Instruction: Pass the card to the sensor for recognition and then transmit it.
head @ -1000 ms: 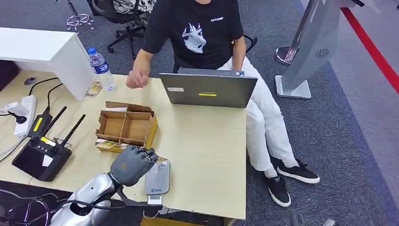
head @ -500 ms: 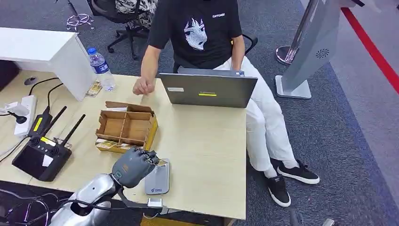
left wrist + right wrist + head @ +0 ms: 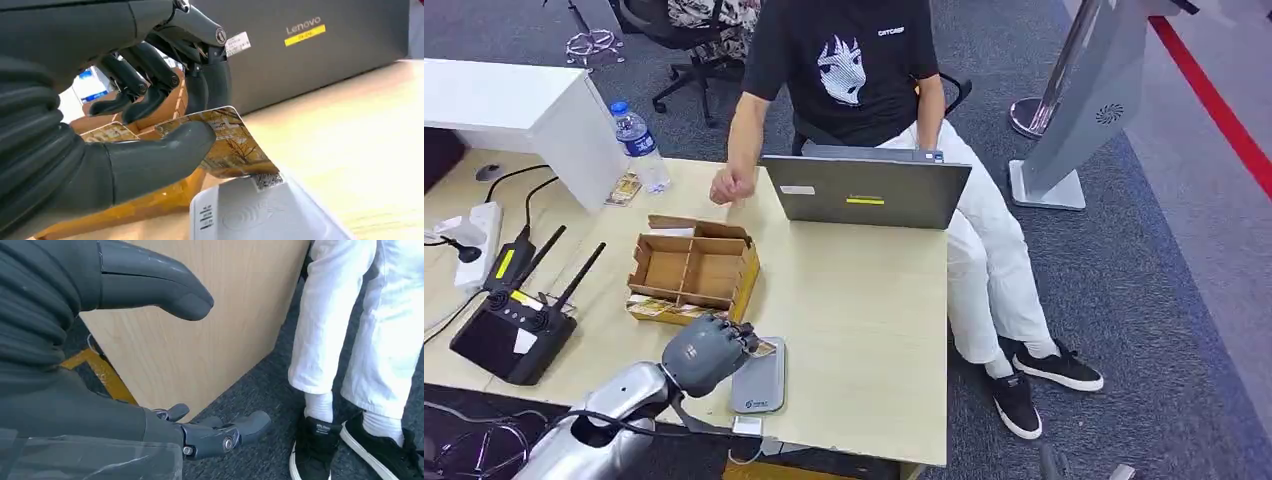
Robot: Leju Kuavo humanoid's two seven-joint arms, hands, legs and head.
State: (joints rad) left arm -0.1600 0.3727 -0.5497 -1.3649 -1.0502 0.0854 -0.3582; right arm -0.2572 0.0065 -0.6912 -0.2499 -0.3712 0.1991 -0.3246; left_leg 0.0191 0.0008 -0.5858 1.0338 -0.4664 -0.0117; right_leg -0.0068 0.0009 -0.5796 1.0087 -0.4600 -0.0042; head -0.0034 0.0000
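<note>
While pinching card (image 3: 227, 145) between thumb and fingers, left hand (image 3: 707, 352) hovers at near table (image 3: 864, 330) edge, just over far end of grey sensor (image 3: 759, 380). Card tilted, long axis running out from palm toward laptop side, free end dipping down; printed corner touching or almost touching sensor top, cannot tell which. Picture side of card faces up. Sensor flat on table, long axis near-to-far.

Right hand (image 3: 150, 405) hanging below table level beside wooden side panel, fingers apart, holding nothing.

Just beyond left hand: open cardboard box (image 3: 692, 270) with dividers, a second card-like piece at its near edge. Left of that, black controller (image 3: 509, 335) with two antennas. Farther back: grey laptop (image 3: 864, 190), lid toward robot; water bottle (image 3: 639, 147) near white block. Behind table, seated person (image 3: 864, 70) in black shirt and white trousers, one fist (image 3: 729, 187) resting on table by laptop.
</note>
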